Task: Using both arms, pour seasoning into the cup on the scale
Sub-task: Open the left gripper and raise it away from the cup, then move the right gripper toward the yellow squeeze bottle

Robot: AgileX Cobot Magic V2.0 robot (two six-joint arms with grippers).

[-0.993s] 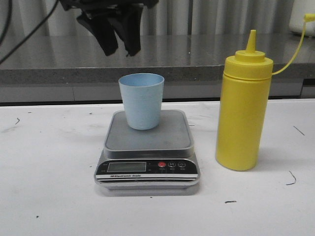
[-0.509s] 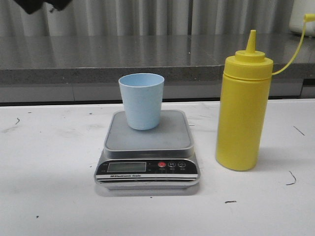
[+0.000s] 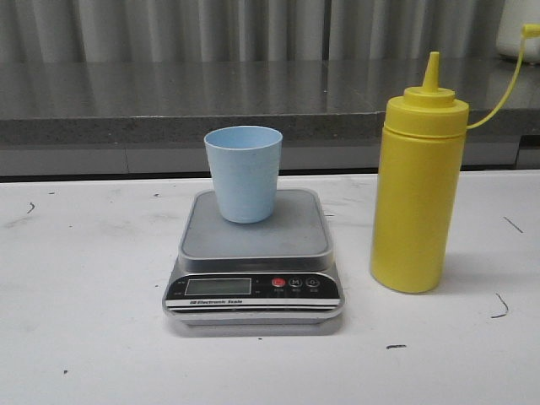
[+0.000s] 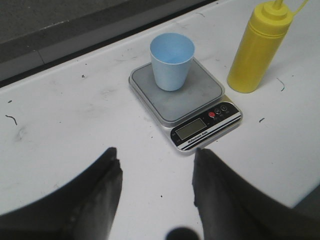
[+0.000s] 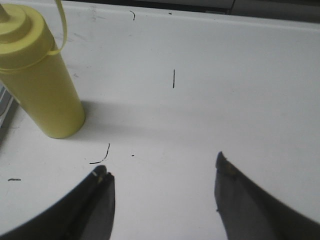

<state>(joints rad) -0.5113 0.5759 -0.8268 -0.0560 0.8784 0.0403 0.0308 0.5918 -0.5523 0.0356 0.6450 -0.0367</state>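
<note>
Withdrawal complete: left gripper (image 4: 156,172) gone from above the light blue plastic cup (image 3: 243,173); both grippers' fingers apart, empty, tall yellow squeeze bottle (image 3: 418,198) ungrasped, right gripper (image 5: 162,185) nearby.

Matt blue plastic cup (image 3: 243,173), brushed steel scale (image 3: 253,257), glossy yellow plastic bottle (image 3: 418,202)

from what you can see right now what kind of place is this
Probably a lab test bench staged like a kitchen counter: a white table with a digital scale, a blue cup and a yellow squeeze bottle, before a grey ledge.
</note>
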